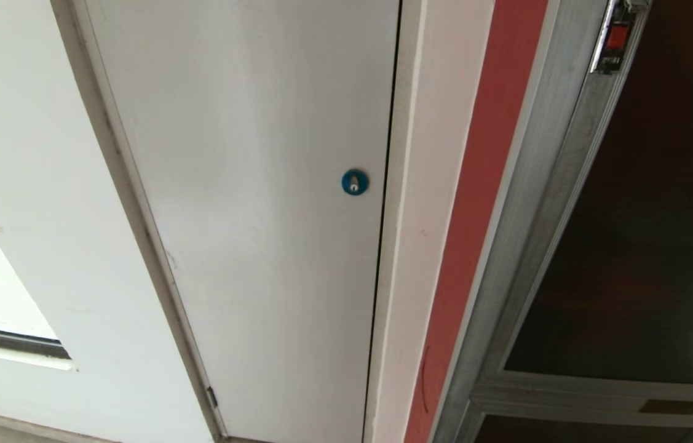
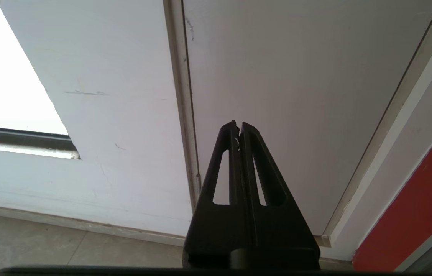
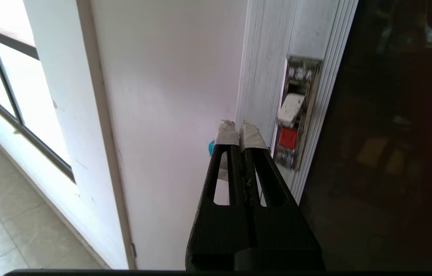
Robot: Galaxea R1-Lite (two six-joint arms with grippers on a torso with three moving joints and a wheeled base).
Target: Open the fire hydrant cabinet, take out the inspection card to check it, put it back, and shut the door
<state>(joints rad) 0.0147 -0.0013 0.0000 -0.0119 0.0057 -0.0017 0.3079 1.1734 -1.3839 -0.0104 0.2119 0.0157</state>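
Beside the red latch (image 3: 288, 138), just short of it and slightly toward the white door (image 3: 170, 115), I have the right hand (image 3: 238, 128) with its taped fingers pressed together and holding nothing. I see the latch set in the silver frame (image 3: 261, 57) of the fire hydrant cabinet, its housing running lengthwise along that upright frame. Past the latch on the far side lies the door (image 3: 399, 134), dark glass, shut. I judge the right hand the nearer one by far: the left hand (image 2: 238, 128), likewise closed and empty, points low at the white door near the floor (image 2: 47, 245), well away from the latch. I note the frame is narrow, so the approach has little margin.
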